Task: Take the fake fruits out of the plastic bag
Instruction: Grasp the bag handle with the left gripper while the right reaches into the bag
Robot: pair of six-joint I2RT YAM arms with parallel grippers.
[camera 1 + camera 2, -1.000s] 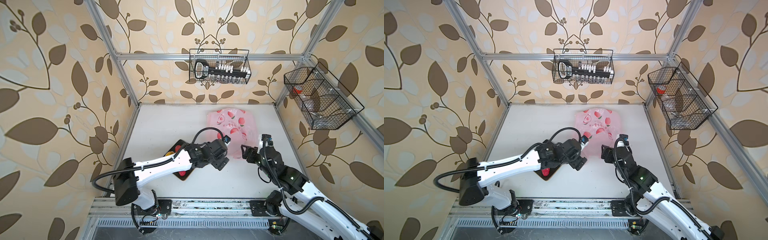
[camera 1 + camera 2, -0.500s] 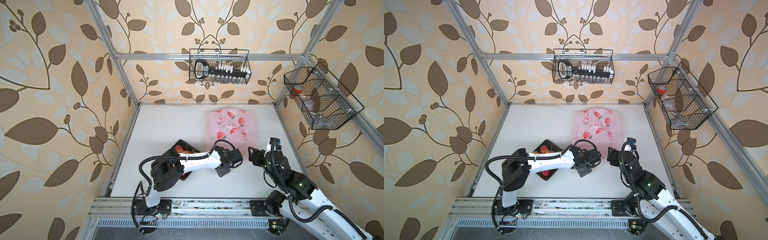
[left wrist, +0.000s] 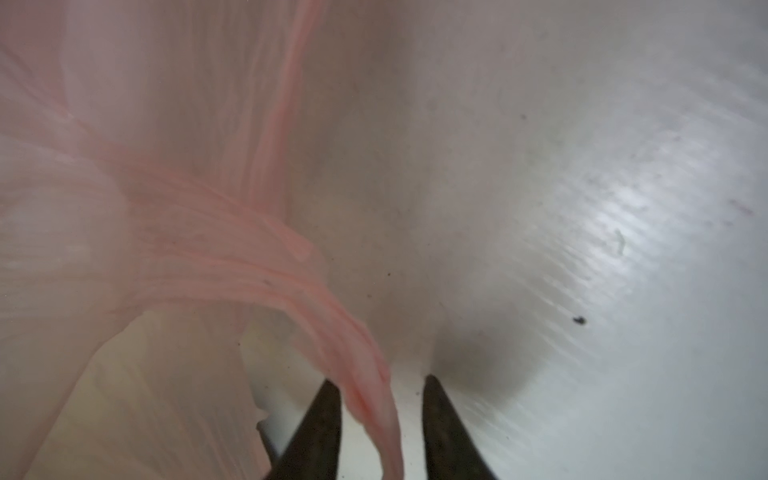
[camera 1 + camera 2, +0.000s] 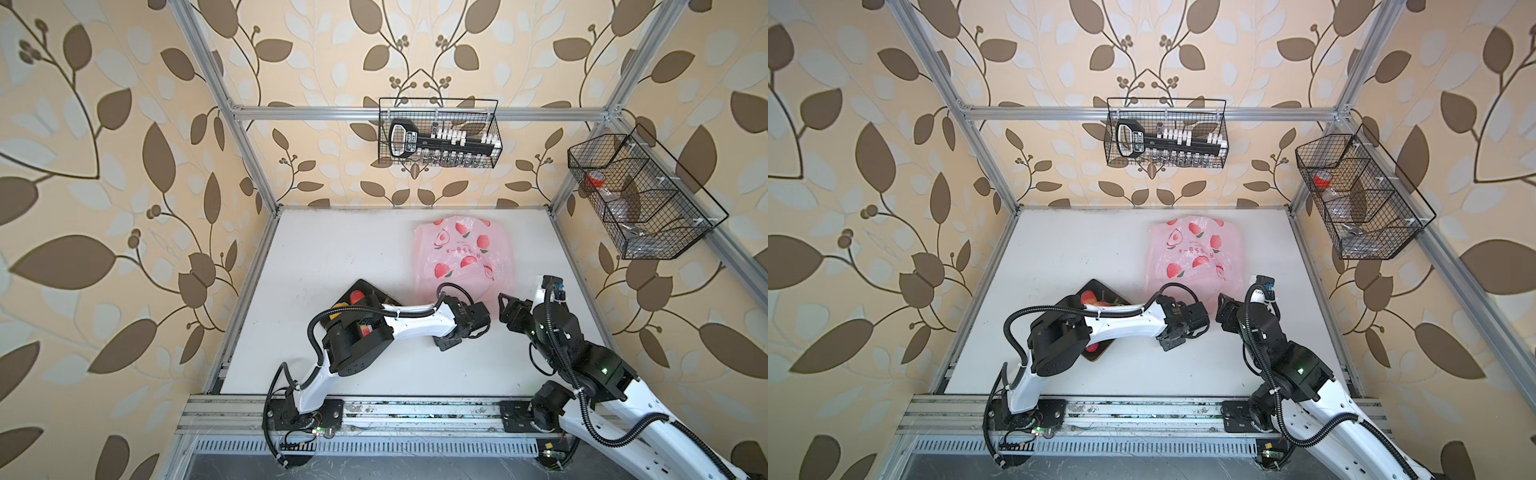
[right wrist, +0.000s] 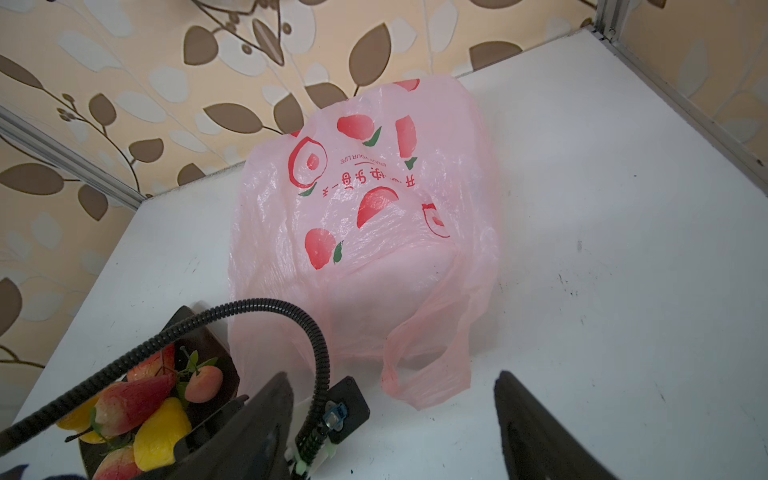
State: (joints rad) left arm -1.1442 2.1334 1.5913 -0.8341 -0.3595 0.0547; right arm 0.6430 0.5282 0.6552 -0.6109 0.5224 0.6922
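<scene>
The pink plastic bag lies fairly flat at the back centre-right of the table. I cannot tell whether anything is inside it. My left gripper is low at the bag's near edge. Its jaws are narrowed, with a bunched pink handle strand between them and a gap still on one side. My right gripper stands wide open just right of it, with the other handle loop ahead of its fingers. Several fake fruits lie in a dark tray.
The left arm's elbow hangs over the dark tray, hiding most of it in both top views. A wire basket hangs on the back wall and another on the right wall. Aluminium frame posts edge the table.
The left arm shifted at the bag's near edge, and its jaws narrowed around the handle strand. The right gripper drew back slightly and stayed open. The bag settled flatter.
</scene>
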